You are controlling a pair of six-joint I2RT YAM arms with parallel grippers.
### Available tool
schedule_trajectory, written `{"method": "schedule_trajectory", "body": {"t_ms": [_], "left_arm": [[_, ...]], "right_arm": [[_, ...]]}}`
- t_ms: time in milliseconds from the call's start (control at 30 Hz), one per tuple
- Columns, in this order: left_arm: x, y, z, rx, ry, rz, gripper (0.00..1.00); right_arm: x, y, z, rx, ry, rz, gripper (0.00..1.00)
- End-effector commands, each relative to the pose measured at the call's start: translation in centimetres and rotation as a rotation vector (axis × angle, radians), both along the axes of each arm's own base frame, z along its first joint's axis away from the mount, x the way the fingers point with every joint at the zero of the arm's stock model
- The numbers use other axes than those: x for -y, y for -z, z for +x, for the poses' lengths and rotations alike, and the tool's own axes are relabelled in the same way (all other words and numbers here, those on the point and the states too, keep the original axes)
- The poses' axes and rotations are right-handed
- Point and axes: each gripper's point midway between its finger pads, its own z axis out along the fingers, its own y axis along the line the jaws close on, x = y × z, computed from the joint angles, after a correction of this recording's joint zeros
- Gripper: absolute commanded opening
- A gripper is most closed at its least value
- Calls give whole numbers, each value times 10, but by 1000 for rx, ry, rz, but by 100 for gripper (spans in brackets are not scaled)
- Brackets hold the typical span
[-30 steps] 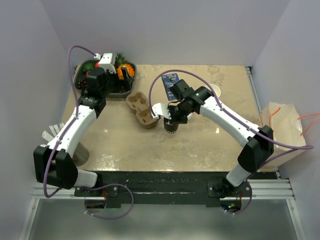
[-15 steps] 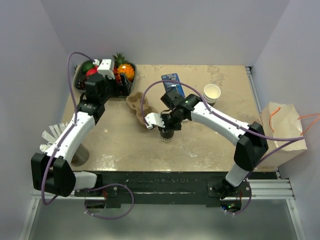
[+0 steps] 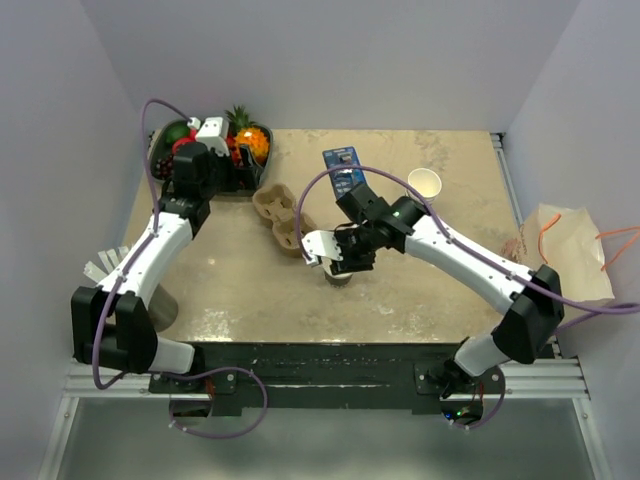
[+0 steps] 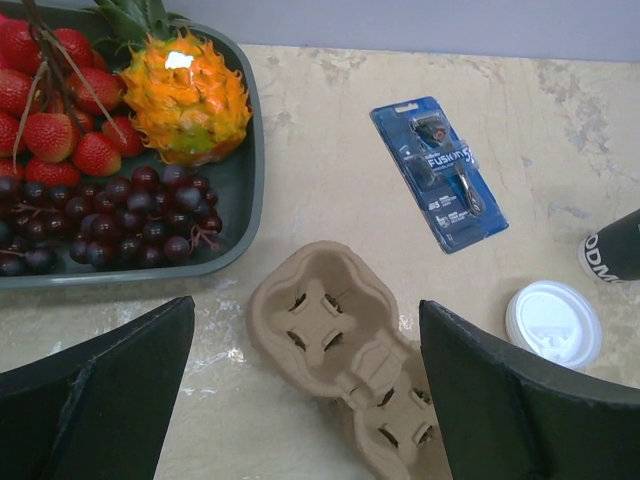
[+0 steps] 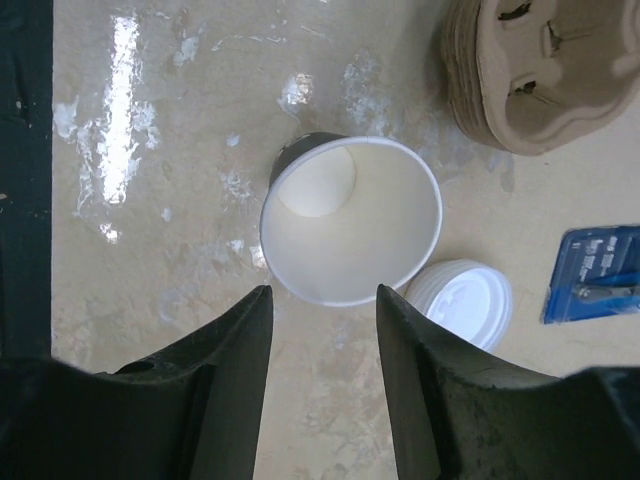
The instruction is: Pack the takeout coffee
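The takeout coffee cup (image 5: 350, 220), dark brown with a white inside, stands upright and lidless on the table. Its round white lid (image 5: 460, 300) lies flat right beside it. My right gripper (image 5: 325, 300) is open just short of the cup's rim, and nothing sits between its fingers. From above, the right gripper (image 3: 340, 255) hides most of the cup. My left gripper (image 4: 305, 305) is wide open and empty, hovering near the fruit tray and looking down on the pulp cup carrier (image 4: 340, 340). The cup (image 4: 615, 245) and the lid (image 4: 553, 323) show at the right edge there.
The carrier (image 3: 283, 215) lies just left of the cup. A grey tray (image 3: 215, 185) of fruit is at the back left. A blue razor pack (image 3: 342, 160) and another open cup (image 3: 425, 183) are at the back. A paper bag (image 3: 565, 265) stands off the right edge.
My right gripper carried the cup a little toward the front, then opened and let it go, leaving it standing on the table. The left arm shifted slightly over the tray.
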Motion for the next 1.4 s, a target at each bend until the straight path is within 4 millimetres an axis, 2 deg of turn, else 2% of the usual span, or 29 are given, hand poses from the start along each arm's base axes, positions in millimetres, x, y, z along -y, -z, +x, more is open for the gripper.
{"method": "schedule_trajectory", "body": {"t_ms": [0, 67, 133, 167, 200, 233, 267, 300, 367, 400, 500, 733, 833, 1000, 1100, 1200, 1367], "left_arm": [[6, -20, 6, 37, 22, -37, 98], [6, -15, 7, 32, 30, -28, 98], [8, -12, 7, 35, 49, -9, 98], [10, -9, 6, 33, 72, -2, 98], [12, -6, 6, 35, 87, 7, 98], [12, -1, 6, 34, 108, 33, 98], [15, 8, 4, 22, 132, 45, 98], [14, 16, 5, 18, 152, 81, 98], [15, 26, 4, 9, 183, 113, 97], [14, 32, 4, 6, 200, 147, 97], [16, 42, 0, -6, 254, 191, 97], [27, 58, -22, -27, 441, 279, 97], [29, 69, -37, -49, 530, 320, 96], [13, 104, -56, -120, 601, 477, 93], [11, 125, -66, -184, 632, 495, 94], [15, 144, -73, -243, 652, 478, 92], [32, 161, -76, -264, 707, 444, 90]], "right_arm": [[11, -25, -8, 36, -25, 5, 49], [11, -38, -4, 54, -5, 31, 49], [10, -54, 12, 67, 85, 99, 47], [5, -70, 23, 74, 110, 155, 46], [15, -70, 41, 53, 180, 159, 45], [18, -71, 52, 29, 231, 171, 44], [18, -85, 64, 32, 254, 207, 43], [31, -73, 80, -6, 305, 178, 42], [39, -75, 94, 9, 290, 167, 42], [48, -62, 99, -17, 296, 128, 42], [57, -50, 107, -16, 262, 101, 43], [78, -2, 102, -97, 224, 17, 42], [84, 9, 103, -103, 226, 0, 41], [84, 10, 115, -82, 262, 28, 41], [87, 10, 124, -47, 281, 28, 40], [92, 18, 126, -46, 268, 6, 40], [94, 19, 131, -49, 272, 0, 39]]}}
